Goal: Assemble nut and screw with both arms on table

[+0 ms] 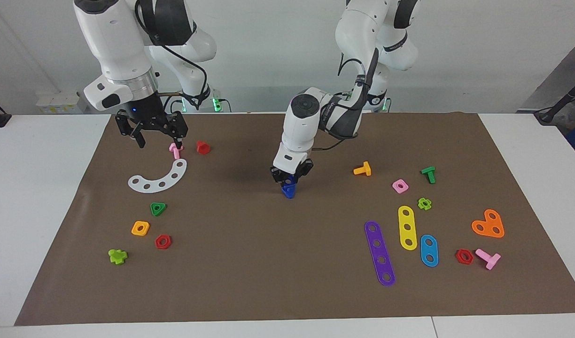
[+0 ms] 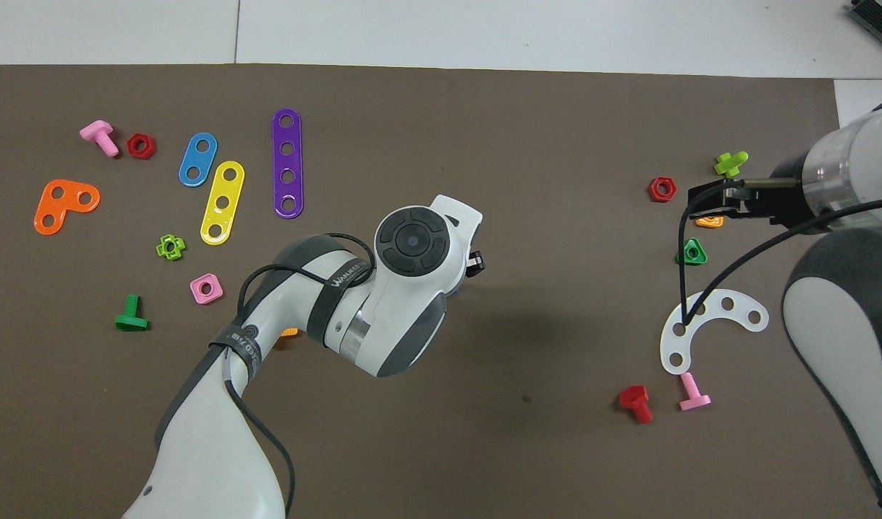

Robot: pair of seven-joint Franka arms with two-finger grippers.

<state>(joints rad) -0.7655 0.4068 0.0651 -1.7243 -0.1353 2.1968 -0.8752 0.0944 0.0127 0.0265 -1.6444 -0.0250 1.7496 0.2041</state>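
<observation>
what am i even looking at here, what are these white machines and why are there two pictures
These are two white robot arms, each ending in a black two-finger gripper, working at a table covered by a brown mat. One picture is taken from across the table, facing the robots. The other looks down from above their own end, so everything appears turned half around.

Scattered on the mat are colourful plastic toy parts: bolts, nuts and flat strips with holes, such as a purple strip and a white curved strip.

The left gripper is down at the middle of the mat, closed on a dark blue piece that touches the mat; whether that is the bolt, the nut or both is hard to tell. The right gripper hangs open high above the mat.
</observation>
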